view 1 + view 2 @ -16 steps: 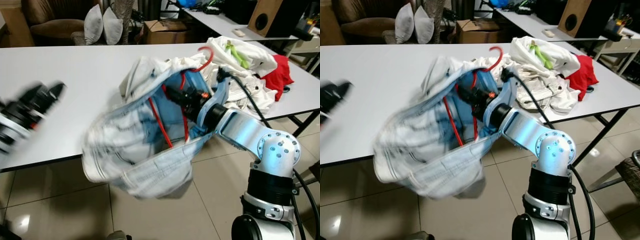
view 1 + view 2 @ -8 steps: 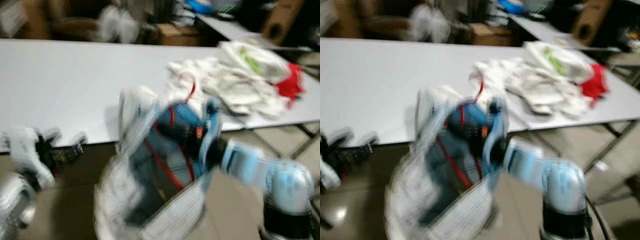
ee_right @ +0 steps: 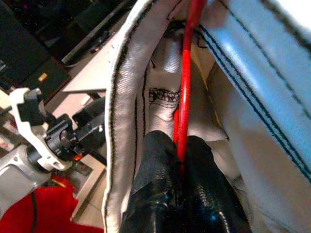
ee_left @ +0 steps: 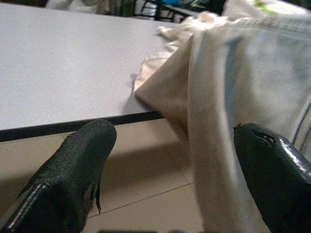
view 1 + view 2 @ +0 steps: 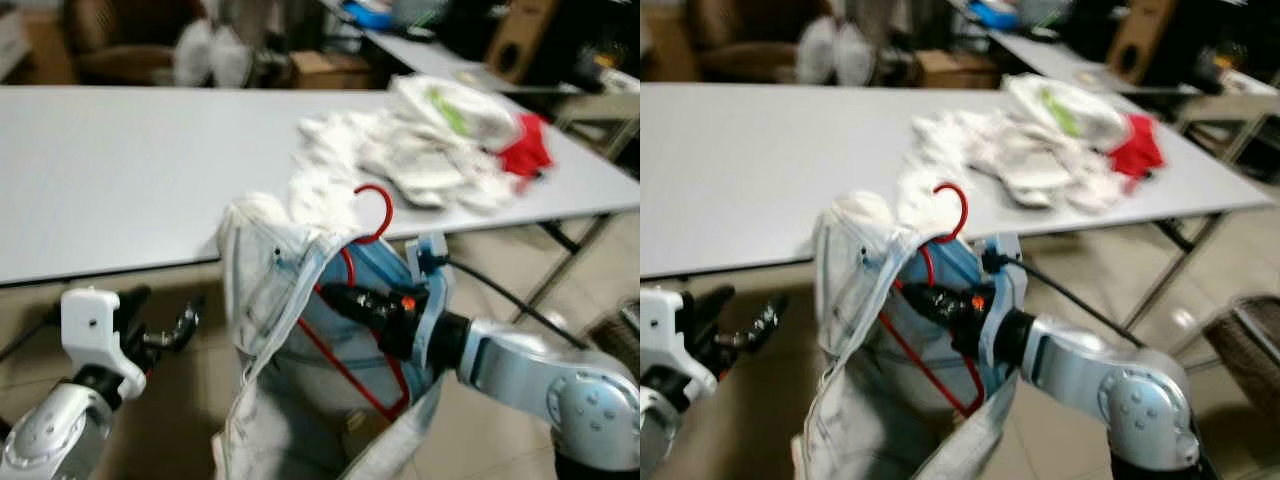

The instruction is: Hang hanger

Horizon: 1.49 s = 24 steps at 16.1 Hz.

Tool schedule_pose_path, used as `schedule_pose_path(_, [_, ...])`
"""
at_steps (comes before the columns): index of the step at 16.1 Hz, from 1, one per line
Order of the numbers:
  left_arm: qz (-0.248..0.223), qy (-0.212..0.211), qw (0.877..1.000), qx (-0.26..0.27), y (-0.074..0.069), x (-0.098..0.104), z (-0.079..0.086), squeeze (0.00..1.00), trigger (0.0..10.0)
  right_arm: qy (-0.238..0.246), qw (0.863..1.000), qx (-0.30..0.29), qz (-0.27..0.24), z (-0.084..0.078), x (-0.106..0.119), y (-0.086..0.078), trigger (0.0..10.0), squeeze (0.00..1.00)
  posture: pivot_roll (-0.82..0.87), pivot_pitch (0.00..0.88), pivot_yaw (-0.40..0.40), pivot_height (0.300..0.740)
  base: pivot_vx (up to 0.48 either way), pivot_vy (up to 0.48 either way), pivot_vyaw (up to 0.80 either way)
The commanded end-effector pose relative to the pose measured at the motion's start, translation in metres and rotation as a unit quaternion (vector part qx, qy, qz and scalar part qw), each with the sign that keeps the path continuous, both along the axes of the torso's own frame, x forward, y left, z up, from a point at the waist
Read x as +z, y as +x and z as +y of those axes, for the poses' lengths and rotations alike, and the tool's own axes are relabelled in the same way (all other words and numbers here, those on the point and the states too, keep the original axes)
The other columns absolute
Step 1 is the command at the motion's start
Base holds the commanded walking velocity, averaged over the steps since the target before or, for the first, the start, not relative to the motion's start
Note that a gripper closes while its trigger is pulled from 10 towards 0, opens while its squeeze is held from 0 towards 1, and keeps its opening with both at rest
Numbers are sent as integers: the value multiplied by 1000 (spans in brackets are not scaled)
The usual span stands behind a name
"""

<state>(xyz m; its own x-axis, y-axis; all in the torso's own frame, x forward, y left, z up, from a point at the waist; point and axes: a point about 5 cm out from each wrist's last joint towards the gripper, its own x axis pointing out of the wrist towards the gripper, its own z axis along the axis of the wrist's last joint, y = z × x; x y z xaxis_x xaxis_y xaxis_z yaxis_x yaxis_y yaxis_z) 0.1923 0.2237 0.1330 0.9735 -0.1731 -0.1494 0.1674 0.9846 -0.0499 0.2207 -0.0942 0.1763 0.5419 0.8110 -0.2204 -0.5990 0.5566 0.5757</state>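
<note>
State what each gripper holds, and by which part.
Right gripper: red hanger, pinched at its wire neck inside the denim garment. Left gripper: nothing, open.

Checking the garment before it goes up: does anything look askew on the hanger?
Yes. The pale denim garment hangs bunched and lopsided on the red hanger, which the right gripper pinches by its wire inside the cloth.

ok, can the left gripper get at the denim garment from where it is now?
Probably yes. The left gripper is open just beside the denim garment, which hangs on the red hanger pinched by the right gripper. Nothing sits between them; the table edge lies behind.
</note>
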Motion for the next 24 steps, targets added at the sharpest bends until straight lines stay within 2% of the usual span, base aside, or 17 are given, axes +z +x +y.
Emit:
schedule_pose_path(1, [5,7,1000,0,-2,-2,-2,0,10000,11,1000,0,-26,-2,8,0,10000,0,-24,0,-85,740,0,-480,0])
schedule_pose_path(5, [9,10,1000,-3,-3,-4,-3,0,10000,20,998,32,-43,-7,10,-7,10000,0,-26,0,-83,740,0,-480,0])
schedule_pose_path(8, [17,9,1000,19,0,-4,2,0,10000,-10,997,6,-70,-17,8,0,10000,0,-23,0,-84,740,0,-294,0])
schedule_pose_path(10, [11,26,999,39,4,-6,4,0,10000,-16,996,-7,-85,-20,7,7,10000,0,-21,0,-86,740,0,0,800])
schedule_pose_path(12, [17,38,998,48,7,-9,3,0,10000,-24,997,-4,-80,-21,0,8,10000,0,-17,0,-88,740,0,0,800])
schedule_pose_path(15, [20,52,998,41,8,-10,2,0,10000,-37,996,-8,-82,-25,-11,10,10000,0,-16,0,-82,740,0,0,800])
schedule_pose_path(20, [13,49,998,23,21,-11,-7,0,10000,-68,990,-43,-118,-37,-21,24,10000,0,-26,0,-69,740,0,0,799])
schedule_pose_path(24, [13,29,999,28,26,-16,-15,0,10000,-71,987,-55,-133,-39,-24,29,10000,0,-32,0,-71,740,0,0,800])
